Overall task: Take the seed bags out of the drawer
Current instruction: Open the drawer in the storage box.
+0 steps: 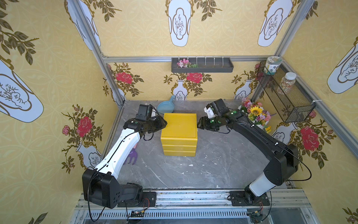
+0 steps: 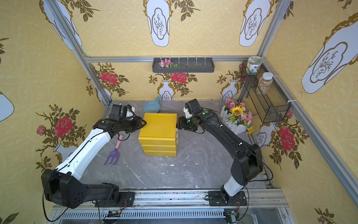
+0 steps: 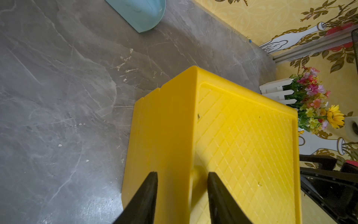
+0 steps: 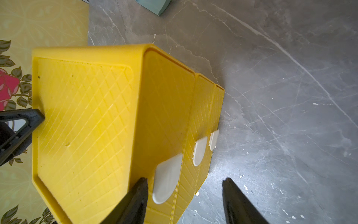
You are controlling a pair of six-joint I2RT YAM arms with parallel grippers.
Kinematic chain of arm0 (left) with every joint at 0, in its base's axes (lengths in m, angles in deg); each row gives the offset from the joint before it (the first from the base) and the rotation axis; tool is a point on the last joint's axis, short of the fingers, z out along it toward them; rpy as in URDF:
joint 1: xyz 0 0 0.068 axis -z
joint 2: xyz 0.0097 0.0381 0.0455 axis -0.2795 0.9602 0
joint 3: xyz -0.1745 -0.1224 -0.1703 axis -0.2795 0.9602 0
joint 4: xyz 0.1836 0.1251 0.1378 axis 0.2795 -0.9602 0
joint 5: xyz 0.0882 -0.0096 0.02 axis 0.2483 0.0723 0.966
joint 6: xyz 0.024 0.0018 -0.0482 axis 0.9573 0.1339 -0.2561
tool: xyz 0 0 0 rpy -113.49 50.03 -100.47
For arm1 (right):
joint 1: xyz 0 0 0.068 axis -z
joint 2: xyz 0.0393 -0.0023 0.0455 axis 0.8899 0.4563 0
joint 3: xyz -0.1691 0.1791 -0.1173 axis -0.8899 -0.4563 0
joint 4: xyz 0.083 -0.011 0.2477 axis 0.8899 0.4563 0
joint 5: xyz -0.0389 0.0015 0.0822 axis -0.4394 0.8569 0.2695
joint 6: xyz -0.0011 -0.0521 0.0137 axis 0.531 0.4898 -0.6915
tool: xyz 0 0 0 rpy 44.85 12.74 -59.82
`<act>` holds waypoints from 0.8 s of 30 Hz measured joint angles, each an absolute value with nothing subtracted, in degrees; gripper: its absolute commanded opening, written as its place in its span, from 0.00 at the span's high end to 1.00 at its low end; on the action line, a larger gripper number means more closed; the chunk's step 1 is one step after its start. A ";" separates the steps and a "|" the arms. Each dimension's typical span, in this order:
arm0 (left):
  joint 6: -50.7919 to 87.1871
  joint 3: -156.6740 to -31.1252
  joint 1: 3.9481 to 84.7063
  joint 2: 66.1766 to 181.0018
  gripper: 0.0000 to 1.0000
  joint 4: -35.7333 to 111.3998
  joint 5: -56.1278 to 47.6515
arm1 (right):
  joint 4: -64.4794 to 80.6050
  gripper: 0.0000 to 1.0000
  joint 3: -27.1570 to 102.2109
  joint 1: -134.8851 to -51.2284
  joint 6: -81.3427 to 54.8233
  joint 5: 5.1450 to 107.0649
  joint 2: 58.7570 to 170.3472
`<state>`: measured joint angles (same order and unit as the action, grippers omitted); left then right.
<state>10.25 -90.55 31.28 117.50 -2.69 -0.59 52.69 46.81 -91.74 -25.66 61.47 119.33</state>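
A yellow three-drawer unit [image 1: 180,126] [image 2: 158,126] stands mid-table, and all its drawers are closed. Their white handles face the right arm. No seed bags are in view. My left gripper [image 1: 164,123] [image 3: 182,174] is at the unit's upper left edge. It is open, with one finger beside the side wall and the other over the lid [image 3: 242,135]. My right gripper [image 1: 199,124] [image 4: 185,179] is open at the top drawer's handle [image 4: 166,178]. One finger is beside that handle and the other is out over the table. The two lower handles [image 4: 199,150] [image 4: 214,139] are untouched.
A blue scoop [image 1: 165,106] lies behind the unit. A purple hand rake [image 2: 114,153] lies under the left arm. A flower box [image 1: 255,114] stands at the back right. A wire basket [image 1: 286,93] with jars and a grey shelf tray [image 1: 202,65] hang on the walls.
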 measured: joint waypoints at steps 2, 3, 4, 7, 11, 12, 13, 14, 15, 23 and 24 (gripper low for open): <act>9.94 -90.31 31.28 117.54 0.55 -1.96 -0.87 | 52.54 0.43 46.81 -91.85 -25.81 61.41 119.71; 9.92 -90.16 31.30 117.54 0.55 -1.68 -0.96 | 52.54 0.44 46.88 -91.89 -25.83 61.34 119.90; 9.88 -90.03 31.28 117.54 0.55 -1.51 -1.05 | 52.54 0.46 47.01 -91.89 -25.83 61.32 120.10; 9.75 -89.81 31.28 117.52 0.56 -1.18 -1.20 | 52.30 0.52 47.25 -91.91 -25.85 61.30 120.43; 9.24 -89.39 31.28 117.41 0.56 -0.41 -1.29 | 52.26 0.63 47.62 -92.00 -26.05 61.30 120.82; 9.22 -89.33 31.28 117.39 0.56 -0.35 -1.29 | 52.24 0.66 47.69 -92.00 -26.14 61.34 120.86; 8.96 -89.24 31.28 117.30 0.56 -0.17 -1.31 | 52.17 0.69 47.84 -92.00 -26.29 61.49 120.93; 8.61 -89.11 31.28 117.19 0.55 -0.11 -1.31 | 52.00 0.71 47.88 -92.07 -26.42 61.54 120.93; 8.57 -89.00 31.28 117.15 0.56 0.02 -1.29 | 51.86 0.73 47.91 -92.11 -26.77 61.54 120.93; 7.93 -88.91 31.28 117.13 0.56 0.13 -1.29 | 51.51 0.88 48.45 -92.18 -27.12 61.45 120.82; 7.93 -88.89 31.28 117.11 0.56 0.16 -1.29 | 51.58 0.90 48.52 -92.15 -27.12 61.06 120.69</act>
